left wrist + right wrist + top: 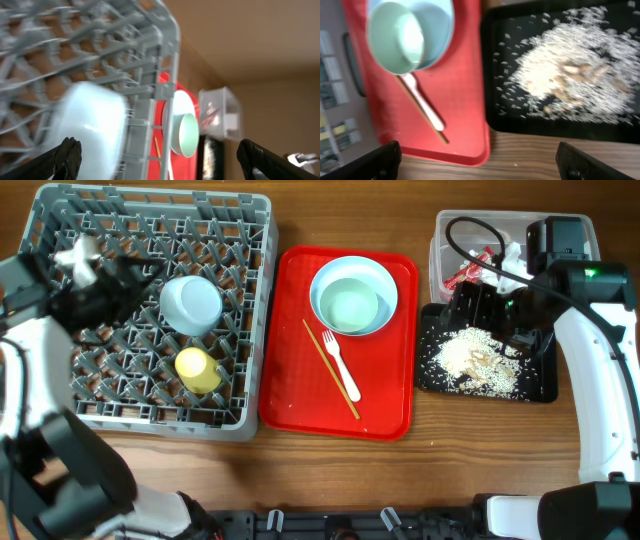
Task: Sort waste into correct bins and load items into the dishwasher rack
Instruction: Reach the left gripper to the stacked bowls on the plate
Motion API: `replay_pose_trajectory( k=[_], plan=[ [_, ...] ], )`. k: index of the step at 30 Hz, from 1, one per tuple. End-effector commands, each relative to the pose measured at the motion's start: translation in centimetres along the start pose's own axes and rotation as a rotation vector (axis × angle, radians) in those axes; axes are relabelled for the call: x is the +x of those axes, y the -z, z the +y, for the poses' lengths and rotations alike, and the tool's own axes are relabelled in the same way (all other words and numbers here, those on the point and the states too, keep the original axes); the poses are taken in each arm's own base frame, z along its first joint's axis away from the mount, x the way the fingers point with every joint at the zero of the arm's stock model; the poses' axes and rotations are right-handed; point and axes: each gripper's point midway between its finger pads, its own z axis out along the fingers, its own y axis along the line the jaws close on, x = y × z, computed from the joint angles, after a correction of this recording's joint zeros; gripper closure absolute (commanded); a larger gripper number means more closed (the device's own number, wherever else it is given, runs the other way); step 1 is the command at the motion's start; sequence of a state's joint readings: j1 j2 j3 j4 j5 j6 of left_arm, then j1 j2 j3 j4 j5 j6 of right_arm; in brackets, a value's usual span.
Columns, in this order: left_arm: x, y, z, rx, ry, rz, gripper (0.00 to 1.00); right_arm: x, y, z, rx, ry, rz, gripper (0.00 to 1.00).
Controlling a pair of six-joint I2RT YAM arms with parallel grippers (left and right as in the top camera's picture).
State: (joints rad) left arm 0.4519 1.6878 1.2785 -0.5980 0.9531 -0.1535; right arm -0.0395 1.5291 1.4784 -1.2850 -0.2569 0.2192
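the left pincer (159, 152) is spread wide and holds nothing, over the dishwasher rack (150, 75), near an upside-down pale bowl (92, 125). a yellow cup (198, 370) sits in the rack too. the right pincer (477, 157) is spread and empty too (its tips (385, 157) show at the bottom corners), above the black tray (495, 117) of rice scraps (570, 70). beside it, the red tray (465, 100) carries a green bowl (400, 37), fork (425, 105) and chopsticks (437, 132). the wrapper (468, 272) and tissue (512, 258) lie in the clear tub (440, 240).
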Motion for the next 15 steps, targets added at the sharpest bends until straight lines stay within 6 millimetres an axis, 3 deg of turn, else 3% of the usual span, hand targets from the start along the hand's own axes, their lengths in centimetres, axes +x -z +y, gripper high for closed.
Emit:
replay_pose_trajectory(
  k=[1, 6, 15],
  plan=[
    [1.6, -2.6, -4.8, -0.114, -0.214, 0.014, 0.0, -0.7, 1.2, -2.5, 0.154, -0.055, -0.058, 0.0],
    [5.7, -8.0, -9.3, -0.13, -0.387, 0.1, 0.0, -0.6, 1.2, -2.7, 0.166, -0.053, -0.057, 0.0],
    [13.4, -16.2, -15.5, -0.206, -0.699, 0.115, 0.0, -0.5, 2.1, -6.0, 0.195, -0.181, -0.053, 0.0]
  ],
)
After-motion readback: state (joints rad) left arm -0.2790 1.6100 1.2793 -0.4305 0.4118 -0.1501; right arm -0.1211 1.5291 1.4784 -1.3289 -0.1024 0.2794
